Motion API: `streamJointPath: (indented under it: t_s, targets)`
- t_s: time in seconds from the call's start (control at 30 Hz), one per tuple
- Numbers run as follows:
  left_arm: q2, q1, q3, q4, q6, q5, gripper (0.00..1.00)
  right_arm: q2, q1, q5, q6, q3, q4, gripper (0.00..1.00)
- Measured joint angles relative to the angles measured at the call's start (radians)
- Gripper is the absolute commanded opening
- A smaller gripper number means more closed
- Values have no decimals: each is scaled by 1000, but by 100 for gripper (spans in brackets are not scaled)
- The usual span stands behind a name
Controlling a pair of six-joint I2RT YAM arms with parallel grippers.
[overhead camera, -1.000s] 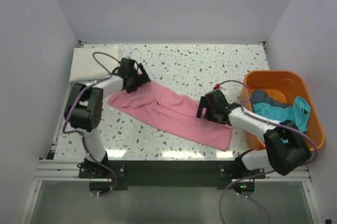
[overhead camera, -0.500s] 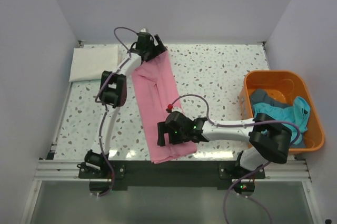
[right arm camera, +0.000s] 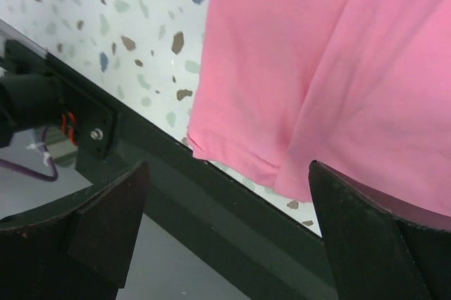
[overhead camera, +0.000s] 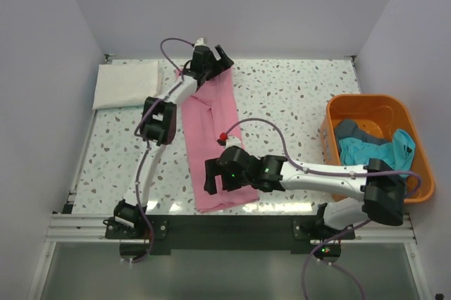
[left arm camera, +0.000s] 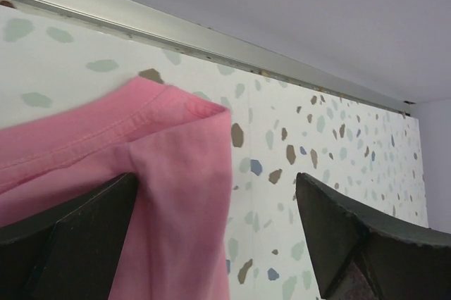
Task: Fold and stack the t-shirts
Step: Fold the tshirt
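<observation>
The pink t-shirt [overhead camera: 208,124] lies as a long narrow strip from the back of the table to its near edge. My left gripper [overhead camera: 215,60] is at its far end, open, with the far corner of the pink cloth [left arm camera: 176,145] lying between the spread fingers [left arm camera: 77,229]. My right gripper [overhead camera: 218,177] is over its near end, open, with the hem of the pink shirt [right arm camera: 317,46] at the table's front edge. A folded white t-shirt [overhead camera: 127,83] lies at the back left. The teal t-shirt [overhead camera: 366,151] and grey t-shirt [overhead camera: 352,131] lie in the basket.
The orange plastic basket [overhead camera: 366,99] stands at the right edge. The back rail [left arm camera: 211,43] and wall are just beyond the left gripper. The dark front frame of the table [right arm camera: 232,222] is below the right gripper.
The pink shirt swung from lying slantwise across the table to lying front to back. The left arm reached to the back wall; the right arm swept left to the near edge.
</observation>
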Motion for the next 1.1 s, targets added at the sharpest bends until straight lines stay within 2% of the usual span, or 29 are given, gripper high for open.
streamJointPath:
  t_s: [0.23, 0.33, 0.43, 0.57, 0.67, 0.73, 0.8, 0.87, 0.93, 1.1]
  targets:
    - [-32, -75, -8, 51, 16, 45, 100, -192, 0, 114, 21, -13, -60, 99]
    - [-137, -101, -51, 4, 64, 78, 100, -233, -1, 162, 31, -34, -113, 99]
    - [-340, -108, -132, -80, 122, 101, 100, -263, -2, 214, 77, -64, -200, 99]
    - [-797, -101, -467, -137, 183, 113, 100, -299, -10, 235, 115, -124, -282, 99]
    - [-1244, -108, -862, -83, 193, 79, 100, -309, -17, 243, 132, -152, -332, 99]
    - [-1471, -142, -1075, -76, 184, 33, 100, -321, -21, 249, 140, -167, -347, 99]
    - [-1630, -188, -1251, -90, 165, -2, 100, -347, -22, 250, 150, -195, -351, 98]
    - [-1727, -243, -1418, -148, 130, -31, 100, -373, -24, 247, 154, -221, -355, 97]
    - [-1761, -290, -1548, -230, 94, -41, 100, -391, -27, 236, 155, -240, -353, 96]
    - [-1806, -403, -1767, -451, -15, -44, 96, -396, -29, 177, 156, -294, -307, 93]
